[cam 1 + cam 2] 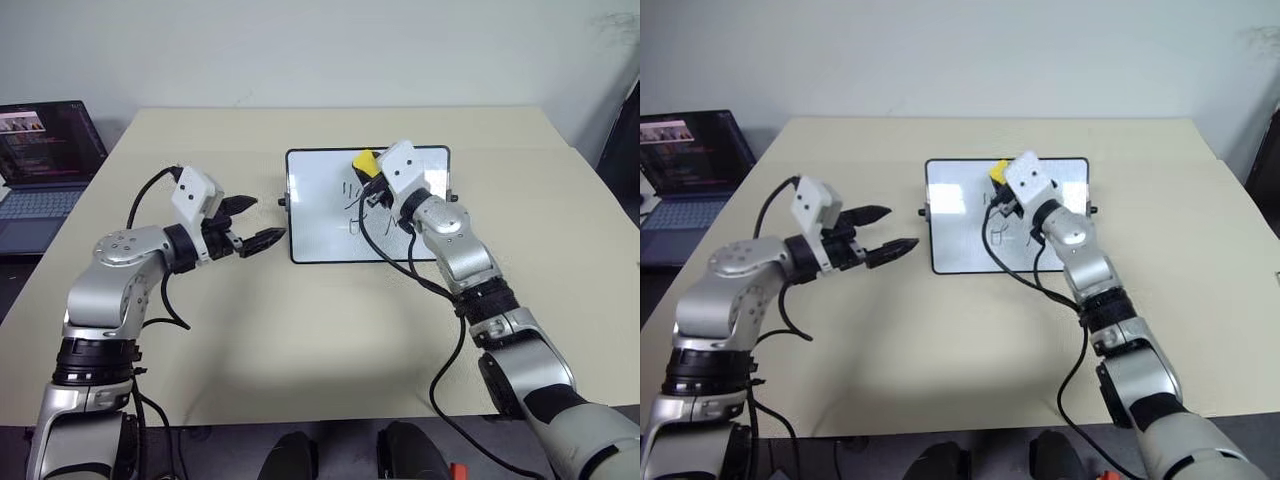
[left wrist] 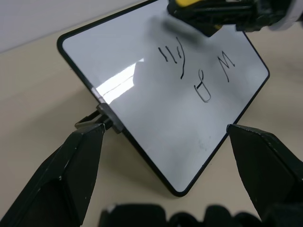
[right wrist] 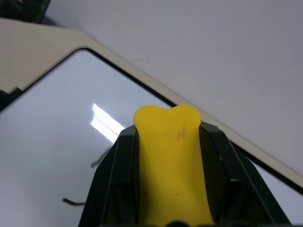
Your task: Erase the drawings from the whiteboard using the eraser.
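We note the right gripper (image 1: pixel 368 172) clamped tight on the eraser (image 1: pixel 364 161), the yellow block pinched between both black fingers with its rounded end poking out past the tips, as the right wrist view shows plainly (image 3: pixel 170 156). The whiteboard (image 1: pixel 310 200) lies flat on the tan table (image 1: pixel 300 340), about mid-table, its long axis running left to right. The drawings (image 2: pixel 199 71) sit around the middle of the board: slanted strokes farthest left of the group, a small boxy loop nearer the near edge, an "M" to the right. The relation that matters: the eraser hangs over the far part of the board, just beyond the slanted strokes, so the strokes and loop lie nearward and slightly left of it. We cannot tell whether the eraser already touches the surface; in the left wrist view it appears just above it. We judge the coming stroke to be a lowering onto the glossy face and a sweep toward the near edge across the strokes. The right arm is plainly the nearer one, reaching forward and leftward over the board's right side, forearm crossing the near right corner. The left gripper (image 1: pixel 247 222) stands wide open and empty, level, just beside the board's left edge near its small black knob (image 2: pixel 102 120), possibly placed to steady the board. A laptop (image 1: pixel 45 160) sits far left, well apart.
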Available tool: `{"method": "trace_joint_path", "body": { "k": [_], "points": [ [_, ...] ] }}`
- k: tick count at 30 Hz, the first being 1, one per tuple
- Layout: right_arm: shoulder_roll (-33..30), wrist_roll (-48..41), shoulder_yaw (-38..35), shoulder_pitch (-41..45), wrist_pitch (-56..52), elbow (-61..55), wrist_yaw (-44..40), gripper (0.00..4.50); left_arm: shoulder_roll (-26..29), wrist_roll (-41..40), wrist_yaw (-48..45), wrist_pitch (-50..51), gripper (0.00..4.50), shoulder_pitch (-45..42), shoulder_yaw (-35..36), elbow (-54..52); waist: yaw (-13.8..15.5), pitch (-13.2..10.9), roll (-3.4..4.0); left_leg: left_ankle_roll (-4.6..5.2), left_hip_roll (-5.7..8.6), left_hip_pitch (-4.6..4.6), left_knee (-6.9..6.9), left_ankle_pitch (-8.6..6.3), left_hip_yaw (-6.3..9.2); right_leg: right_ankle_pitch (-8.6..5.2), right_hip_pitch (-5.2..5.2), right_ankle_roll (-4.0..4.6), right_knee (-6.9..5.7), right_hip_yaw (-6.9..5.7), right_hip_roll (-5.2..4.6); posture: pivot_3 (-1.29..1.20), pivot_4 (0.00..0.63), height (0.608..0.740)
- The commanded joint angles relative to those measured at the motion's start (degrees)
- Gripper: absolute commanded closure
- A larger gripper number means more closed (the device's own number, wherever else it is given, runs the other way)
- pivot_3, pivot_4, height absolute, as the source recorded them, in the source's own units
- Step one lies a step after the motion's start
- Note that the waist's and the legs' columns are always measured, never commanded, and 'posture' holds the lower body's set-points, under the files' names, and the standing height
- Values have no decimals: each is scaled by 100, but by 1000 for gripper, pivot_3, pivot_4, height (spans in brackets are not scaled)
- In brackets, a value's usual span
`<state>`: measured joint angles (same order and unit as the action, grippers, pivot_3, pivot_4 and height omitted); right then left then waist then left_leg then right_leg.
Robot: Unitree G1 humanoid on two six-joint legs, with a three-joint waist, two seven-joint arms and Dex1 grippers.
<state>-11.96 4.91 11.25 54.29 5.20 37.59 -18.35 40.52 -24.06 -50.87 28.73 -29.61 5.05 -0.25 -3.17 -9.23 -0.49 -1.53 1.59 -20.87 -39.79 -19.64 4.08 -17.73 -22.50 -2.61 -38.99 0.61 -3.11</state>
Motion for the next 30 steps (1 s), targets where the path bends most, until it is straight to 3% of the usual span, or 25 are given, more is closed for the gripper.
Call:
{"method": "trace_joint_path", "body": {
  "k": [1,7,18,26,30],
  "points": [
    [103,340,118,377,665,791,136,3150,42,2,-78,-30,0,-187,4,-64,-43,0,0,0,0,0,0,0,-2,0,-1,0,0,2,0,0,150,740],
    [311,711,389,382,1127,1498,42,3158,36,13,-113,-48,0,-219,-8,-28,-192,0,0,0,-2,1,-1,0,-5,0,-2,-1,-5,6,1,0,150,740],
    [492,1166,755,222,1472,1660,-158,3159,64,75,-8,-112,0,-202,152,254,-266,1,1,-2,-3,17,-13,2,-9,1,1,0,-36,17,2,0,150,740],
    [423,976,403,525,1694,1040,-84,3162,199,125,122,-219,0,-128,422,668,-267,0,0,-6,-3,4,-12,4,-13,1,-26,0,-49,22,2,0,150,740],
    [481,1044,337,920,1660,1391,156,3162,217,114,126,-218,0,-60,446,639,-290,0,1,-6,-3,-1,-8,4,-18,1,-39,0,-50,23,1,0,150,740]
  ]
}}
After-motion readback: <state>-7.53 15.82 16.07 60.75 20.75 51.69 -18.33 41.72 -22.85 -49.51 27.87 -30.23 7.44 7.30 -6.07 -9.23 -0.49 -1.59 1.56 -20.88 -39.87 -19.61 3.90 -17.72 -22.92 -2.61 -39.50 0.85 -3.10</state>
